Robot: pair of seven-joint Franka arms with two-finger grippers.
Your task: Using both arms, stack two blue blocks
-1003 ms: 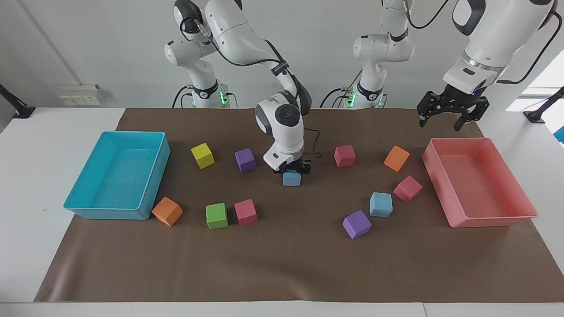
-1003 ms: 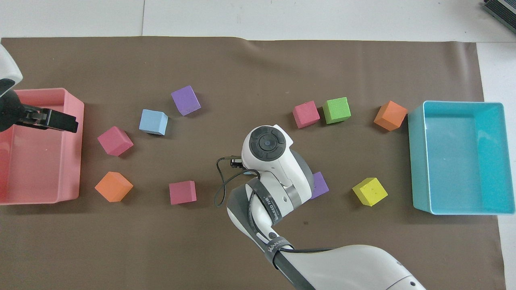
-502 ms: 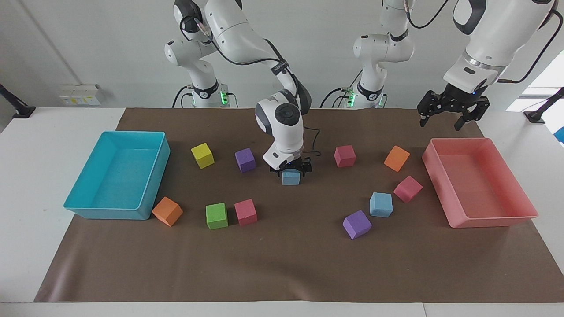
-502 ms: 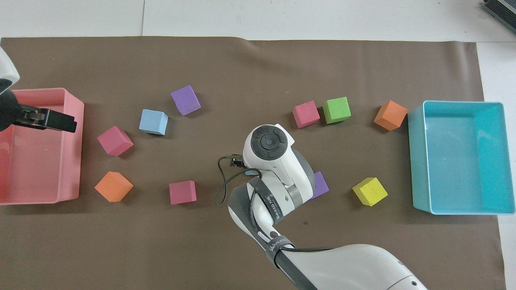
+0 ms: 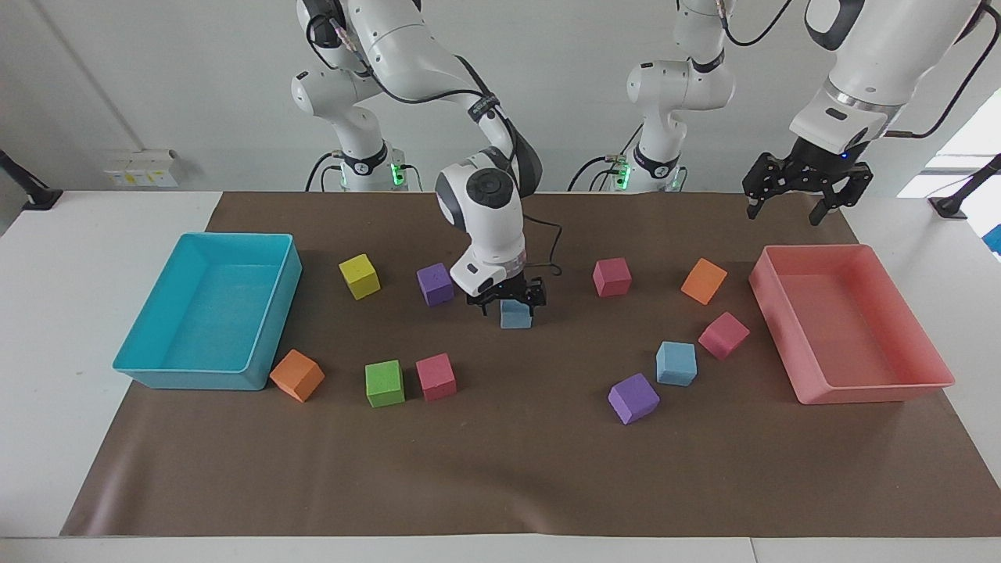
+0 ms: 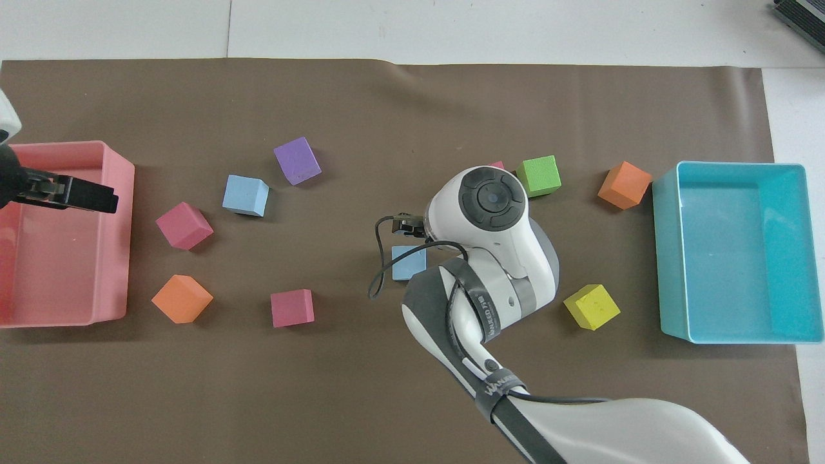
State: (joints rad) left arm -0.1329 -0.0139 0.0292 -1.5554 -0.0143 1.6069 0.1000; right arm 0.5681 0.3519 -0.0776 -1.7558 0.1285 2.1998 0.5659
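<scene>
Blue block set down at mid-worktop.
Spread right gripper (image 5: 508,297) just above blue block (image 5: 516,314) could nudge it; left gripper (image 5: 791,191) waits, spread.

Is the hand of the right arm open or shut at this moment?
Open. The right hand hangs just above the blue block, its fingers spread apart, and the block rests on the mat, not gripped.

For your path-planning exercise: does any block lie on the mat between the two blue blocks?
Nothing visible does. The mat between the middle blue block and the other blue block is bare; the purple block and pink block lie off that line.
</scene>
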